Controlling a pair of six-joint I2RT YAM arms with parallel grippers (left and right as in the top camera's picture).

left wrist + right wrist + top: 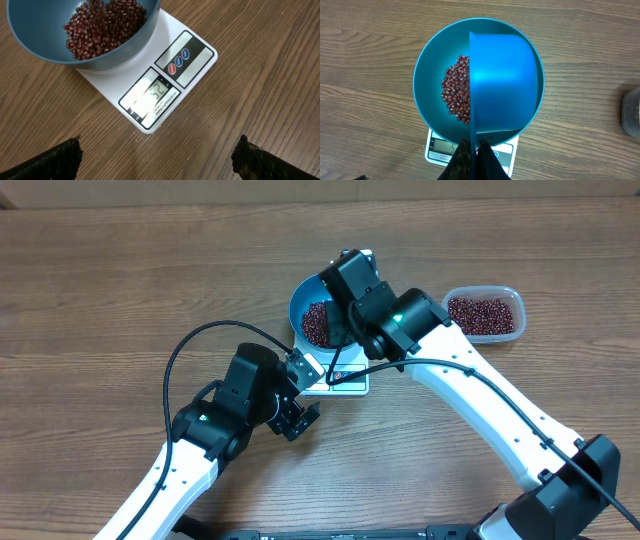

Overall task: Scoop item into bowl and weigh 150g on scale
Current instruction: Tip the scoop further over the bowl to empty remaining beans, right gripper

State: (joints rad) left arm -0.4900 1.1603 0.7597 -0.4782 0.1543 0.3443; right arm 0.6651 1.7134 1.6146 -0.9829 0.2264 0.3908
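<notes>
The beans point(457, 90) lie as a small heap in the bottom of the bowl point(427, 85), in the upper centre of the overhead view. They cover only a part of its floor. The bowl stands on the scale point(195, 55), so the weighing is already running. The display point(157, 92) seems to show two digits, but it is too blurred for us to read surely. We judge that the amount is under the target and more scoops are needed.

Above the bowl hangs the scoop point(505, 85), and we see no beans on it. The right gripper point(472, 150) is pressed together on its handle. At the right, the tub point(485, 313) holds plenty of beans. The left gripper point(160, 160) is spread wide and empty, near the display edge of the scale.
</notes>
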